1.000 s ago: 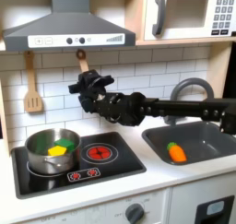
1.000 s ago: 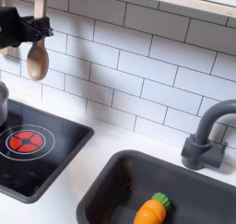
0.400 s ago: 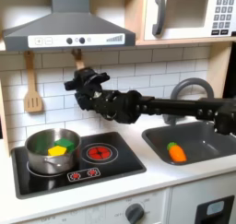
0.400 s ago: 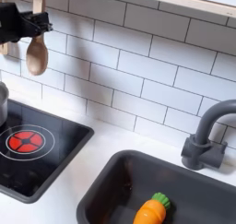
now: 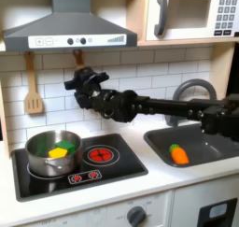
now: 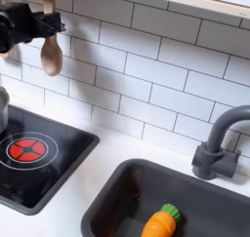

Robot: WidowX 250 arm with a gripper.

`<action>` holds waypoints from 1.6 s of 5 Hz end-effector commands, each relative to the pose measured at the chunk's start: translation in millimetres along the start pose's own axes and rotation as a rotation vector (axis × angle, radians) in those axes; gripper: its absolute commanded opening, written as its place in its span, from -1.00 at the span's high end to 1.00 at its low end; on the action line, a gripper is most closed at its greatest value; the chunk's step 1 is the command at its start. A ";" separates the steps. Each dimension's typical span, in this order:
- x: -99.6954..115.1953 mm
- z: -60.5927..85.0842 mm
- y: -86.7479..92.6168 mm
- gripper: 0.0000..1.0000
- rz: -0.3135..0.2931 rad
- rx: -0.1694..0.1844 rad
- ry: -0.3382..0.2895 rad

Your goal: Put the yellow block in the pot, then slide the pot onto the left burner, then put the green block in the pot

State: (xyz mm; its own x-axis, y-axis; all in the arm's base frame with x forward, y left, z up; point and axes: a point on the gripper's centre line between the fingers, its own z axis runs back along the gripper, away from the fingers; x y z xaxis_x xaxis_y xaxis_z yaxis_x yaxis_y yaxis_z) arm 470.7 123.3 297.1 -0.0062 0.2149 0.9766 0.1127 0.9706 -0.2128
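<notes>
From my console, in the first exterior view the pot [image 5: 51, 152] sits on the left burner [image 5: 37, 172] at about eight o'clock, upright, mouth up, yellow block [image 5: 59, 152] and green block [image 5: 69, 149] inside. I judge only letting go of the wooden spoon and a clean retreat remain. Behind, the gripper [image 5: 75, 81] hangs high; its jaws are mostly closed, on the spoon's handle.

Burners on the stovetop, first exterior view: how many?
2. One red-ringed burner lies bare on the first exterior view's right of the stovetop. The other sits under the pot on the left, hidden by it; only inferred from the pot's position.
</notes>
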 end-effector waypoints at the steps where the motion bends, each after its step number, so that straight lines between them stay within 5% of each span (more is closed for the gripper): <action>1: -3.9 -7.3 -3.6 1.00 0.002 -0.008 0.003; 5: 1.6 -17.5 -7.7 1.00 0.022 -0.014 -0.014; 8: -10.7 -17.4 -4.6 1.00 0.023 -0.001 0.033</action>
State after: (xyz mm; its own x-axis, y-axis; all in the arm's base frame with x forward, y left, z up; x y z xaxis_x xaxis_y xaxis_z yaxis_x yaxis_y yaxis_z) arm 490.0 113.9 292.8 0.0174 0.2271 0.9737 0.1199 0.9664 -0.2275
